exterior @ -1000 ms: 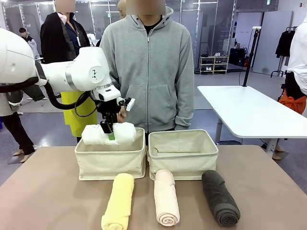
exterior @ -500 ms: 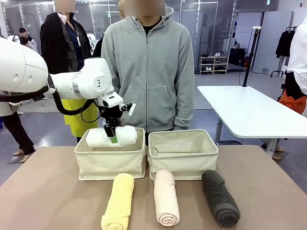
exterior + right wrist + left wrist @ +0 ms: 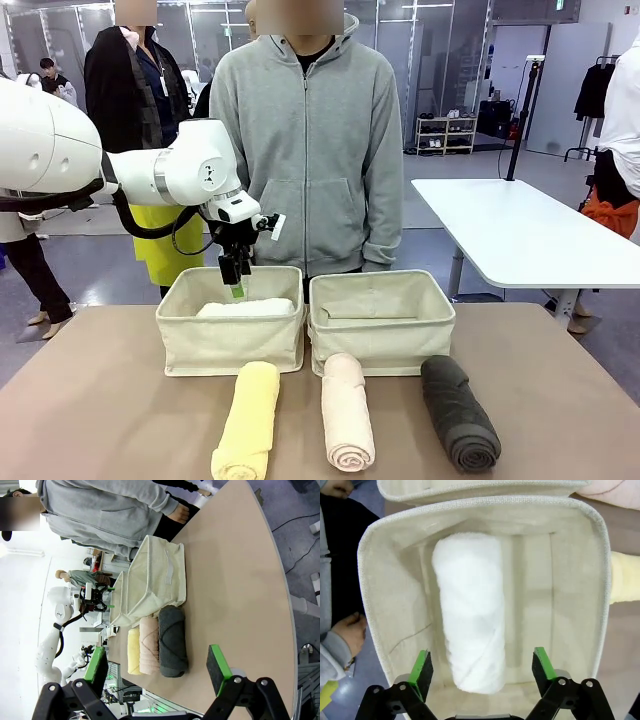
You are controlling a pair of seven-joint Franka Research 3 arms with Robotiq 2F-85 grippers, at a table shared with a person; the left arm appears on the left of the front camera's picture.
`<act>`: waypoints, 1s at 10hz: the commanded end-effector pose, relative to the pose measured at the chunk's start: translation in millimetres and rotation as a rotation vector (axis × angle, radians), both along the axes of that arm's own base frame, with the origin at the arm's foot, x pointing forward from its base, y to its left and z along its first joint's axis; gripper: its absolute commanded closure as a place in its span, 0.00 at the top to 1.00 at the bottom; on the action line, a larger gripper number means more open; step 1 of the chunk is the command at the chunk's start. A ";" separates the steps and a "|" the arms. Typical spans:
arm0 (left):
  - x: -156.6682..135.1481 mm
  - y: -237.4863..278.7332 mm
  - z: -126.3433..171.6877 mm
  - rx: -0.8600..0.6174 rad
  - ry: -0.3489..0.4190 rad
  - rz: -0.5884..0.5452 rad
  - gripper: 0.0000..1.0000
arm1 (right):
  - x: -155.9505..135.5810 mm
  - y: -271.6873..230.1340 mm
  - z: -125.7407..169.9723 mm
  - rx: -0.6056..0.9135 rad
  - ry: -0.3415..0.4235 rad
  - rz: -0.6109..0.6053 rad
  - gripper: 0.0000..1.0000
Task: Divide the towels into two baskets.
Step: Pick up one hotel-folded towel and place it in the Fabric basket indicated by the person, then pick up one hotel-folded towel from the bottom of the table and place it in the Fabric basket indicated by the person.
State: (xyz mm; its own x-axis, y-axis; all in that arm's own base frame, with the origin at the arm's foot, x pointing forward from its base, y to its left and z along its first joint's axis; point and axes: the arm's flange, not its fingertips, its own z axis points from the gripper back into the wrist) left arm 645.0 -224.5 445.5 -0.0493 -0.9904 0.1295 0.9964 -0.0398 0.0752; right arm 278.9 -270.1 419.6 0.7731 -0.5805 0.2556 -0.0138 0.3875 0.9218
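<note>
Your left gripper (image 3: pixel 237 285) hangs with jaws spread and nothing between them, straight over the left basket (image 3: pixel 230 340), because the white towel (image 3: pixel 469 610) already lies lengthwise on its floor. At its 3 o'clock, the right basket (image 3: pixel 380 335) looks empty. The yellow towel (image 3: pixel 247 420), peach towel (image 3: pixel 346 410) and grey towel (image 3: pixel 458 412) lie side by side at the baskets' 6 o'clock, ready for picking. Your right gripper (image 3: pixel 157 664), open and empty, hovers clear.

A grey-hooded person (image 3: pixel 305 150) stands behind the tan table (image 3: pixel 100 400).
</note>
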 end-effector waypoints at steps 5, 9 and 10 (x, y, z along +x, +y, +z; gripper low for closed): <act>0.0 0.0 0.0 0.000 0.000 0.000 1.00 | -2.1 -0.8 3.2 0.013 -0.014 0.000 1.00; 0.0 0.0 0.0 0.000 0.000 0.000 1.00 | -2.1 -0.8 3.2 0.013 -0.014 0.000 1.00; -1.4 -3.3 -1.2 -0.005 0.003 0.004 1.00 | -2.1 -0.8 3.2 0.013 -0.014 0.000 1.00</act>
